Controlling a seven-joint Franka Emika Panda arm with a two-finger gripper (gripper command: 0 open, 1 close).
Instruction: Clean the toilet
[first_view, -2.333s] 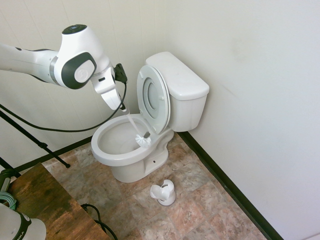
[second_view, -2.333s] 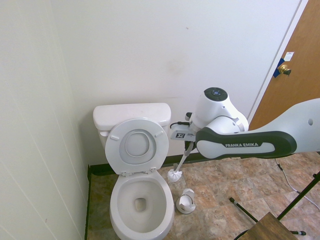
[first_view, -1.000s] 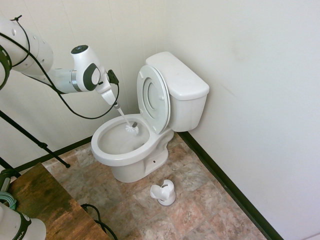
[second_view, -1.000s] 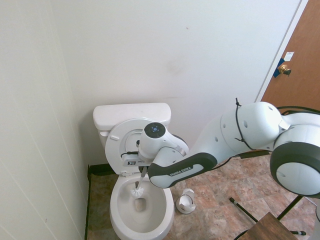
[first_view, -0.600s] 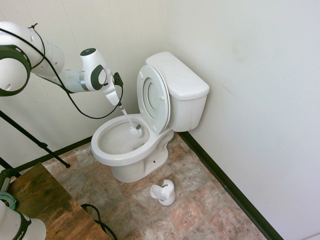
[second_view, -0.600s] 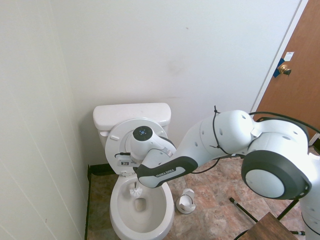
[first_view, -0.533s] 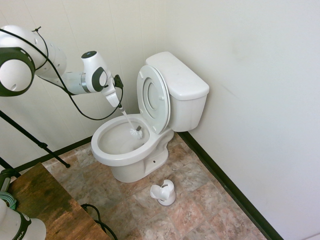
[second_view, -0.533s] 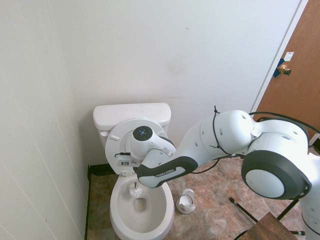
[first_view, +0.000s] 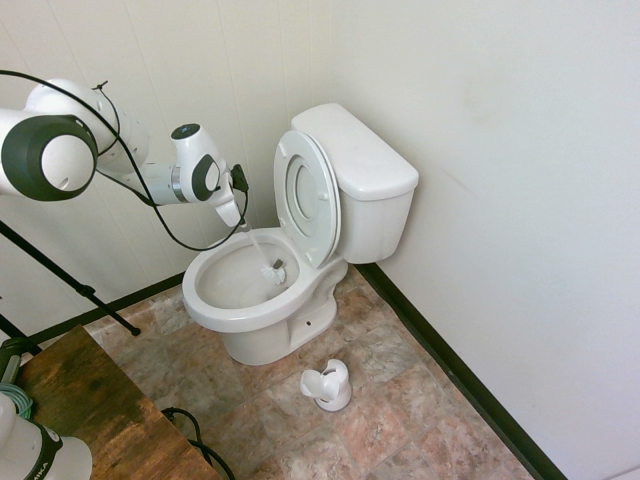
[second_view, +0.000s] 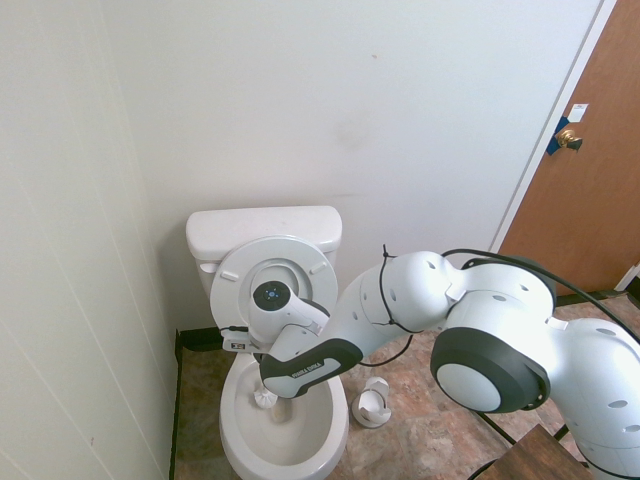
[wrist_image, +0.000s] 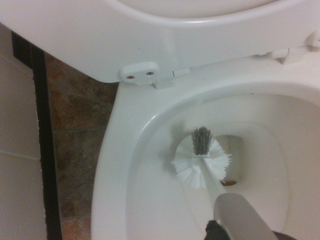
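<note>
In the first exterior view, the gripper (first_view: 238, 219) came in from the left, its fingers closed tight on the slim handle of the toilet brush (first_view: 271, 270), pointing steeply down over the bowl's rear rim. The brush's white bristle head sat low inside the bowl of the toilet (first_view: 300, 240), near the back wall below the raised seat. The toilet stood in the room's corner, tank against the wall. On the floor tiles to its right stood the brush holder (first_view: 328, 385).
</note>
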